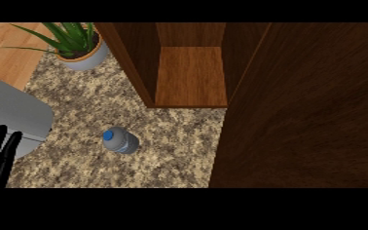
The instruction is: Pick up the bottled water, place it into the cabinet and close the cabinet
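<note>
We find the bottle (120, 140) upright on the tabletop (173, 165), blue cap up, in front of the open cabinet (191, 75) and untouched. The left hand (9, 151) shows only at the left edge, dark fingers pointing up and straight, holding nothing; the right hand is not in view. The open door (295, 112) stands close to the bottle's right. We judge two risks: a sideways approach could tip the bottle, and an arm could catch the door. A plant (75, 44) sits behind, well apart.
</note>
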Robot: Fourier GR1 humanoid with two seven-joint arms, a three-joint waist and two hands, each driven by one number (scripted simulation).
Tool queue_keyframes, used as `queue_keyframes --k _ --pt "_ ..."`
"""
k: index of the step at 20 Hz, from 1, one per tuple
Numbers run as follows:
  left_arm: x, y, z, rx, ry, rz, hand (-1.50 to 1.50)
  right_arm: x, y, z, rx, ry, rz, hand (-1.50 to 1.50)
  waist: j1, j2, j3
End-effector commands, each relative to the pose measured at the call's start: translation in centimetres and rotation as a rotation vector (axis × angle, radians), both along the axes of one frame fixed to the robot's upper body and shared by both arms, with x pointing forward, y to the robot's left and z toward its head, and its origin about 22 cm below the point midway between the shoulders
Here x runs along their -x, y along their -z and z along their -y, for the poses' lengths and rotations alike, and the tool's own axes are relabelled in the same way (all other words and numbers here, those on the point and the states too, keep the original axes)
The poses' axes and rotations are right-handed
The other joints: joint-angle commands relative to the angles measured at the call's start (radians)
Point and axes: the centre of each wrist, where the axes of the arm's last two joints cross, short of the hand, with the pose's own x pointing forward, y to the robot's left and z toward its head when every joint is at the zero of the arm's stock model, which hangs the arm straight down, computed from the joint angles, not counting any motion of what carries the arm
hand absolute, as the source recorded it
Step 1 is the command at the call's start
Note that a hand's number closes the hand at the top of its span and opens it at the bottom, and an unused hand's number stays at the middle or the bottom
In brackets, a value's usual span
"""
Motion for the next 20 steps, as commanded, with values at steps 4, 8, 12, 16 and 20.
queue_keyframes --k 4,8,12,16,20 --pt "-0.8 -0.2 -0.2 0.009 0.035 0.026 -1.5 0.8 -1.2 0.2 0.081 0.066 0.065 -1.5 -0.003 0.003 0.0" --pt "-1.1 1.1 -0.3 -0.012 0.015 0.014 -1.5 2.2 -1.5 -0.4 0.073 0.066 0.066 -1.5 -0.006 0.0 0.0" --pt "-4.2 4.0 0.9 0.003 0.002 -0.002 -1.5 1.2 -1.9 -0.7 0.06 0.058 0.07 -1.5 -0.007 0.004 0.0" --pt "-5.1 6.0 0.8 -0.03 -0.03 -0.013 -1.5 2.6 -2.7 -0.3 0.064 0.043 0.079 -1.5 -0.015 0.002 -0.001" --pt "-5.8 7.5 -0.6 -0.009 -0.028 -0.05 -1.5 1.9 -2.6 -0.2 0.07 0.065 0.069 -1.5 -0.008 0.003 0.0"
